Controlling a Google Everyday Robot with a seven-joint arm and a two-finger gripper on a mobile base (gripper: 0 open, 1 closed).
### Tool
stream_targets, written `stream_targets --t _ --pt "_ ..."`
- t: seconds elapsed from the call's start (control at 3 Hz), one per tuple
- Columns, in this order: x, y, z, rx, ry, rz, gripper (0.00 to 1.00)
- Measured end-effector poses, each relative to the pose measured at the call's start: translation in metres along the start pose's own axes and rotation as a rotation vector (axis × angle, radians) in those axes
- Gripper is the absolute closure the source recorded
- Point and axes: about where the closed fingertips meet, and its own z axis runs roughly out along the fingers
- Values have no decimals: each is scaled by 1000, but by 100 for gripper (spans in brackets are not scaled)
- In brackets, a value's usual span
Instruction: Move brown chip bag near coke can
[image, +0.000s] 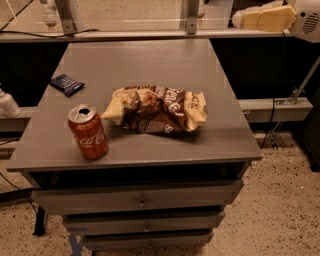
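The brown chip bag (157, 109) lies flat near the front middle of the grey cabinet top (150, 65), its pale yellow ends pointing left and right. The coke can (88, 132) stands upright at the front left, close beside the bag's left end with a small gap. My gripper (239, 19) is high at the upper right, beyond the table's far right corner, well away from both. It holds nothing.
A small flat dark blue packet (67, 84) lies at the table's left edge. Drawers (140, 202) sit below the top. A rail with metal posts (187, 17) runs behind the table. A white object (7, 104) stands off the left side.
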Motion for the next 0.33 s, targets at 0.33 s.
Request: stream_targets --t 0.33 --pt "0 0 0 0 0 0 0"
